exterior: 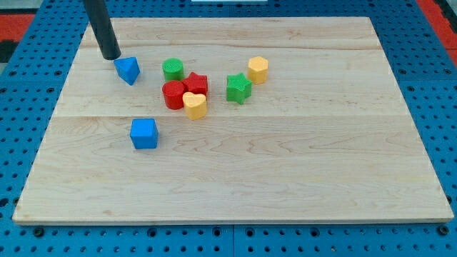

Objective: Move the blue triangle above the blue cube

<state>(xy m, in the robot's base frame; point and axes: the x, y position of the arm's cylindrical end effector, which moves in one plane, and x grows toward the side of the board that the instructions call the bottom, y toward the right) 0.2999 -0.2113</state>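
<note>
The blue triangle [128,70] lies near the view's upper left of the wooden board [285,171]. The blue cube [144,133] sits below it, slightly to the right. My tip [111,56] is just up and to the left of the blue triangle, close to it or touching its upper left edge. The dark rod rises from the tip out of the view's top.
A cluster sits right of the triangle: a green cylinder [172,69], a red star-like block [196,84], a red cylinder [173,94], a yellow heart [194,105], a green star [238,88] and a yellow hexagon [258,70]. Blue pegboard surrounds the board.
</note>
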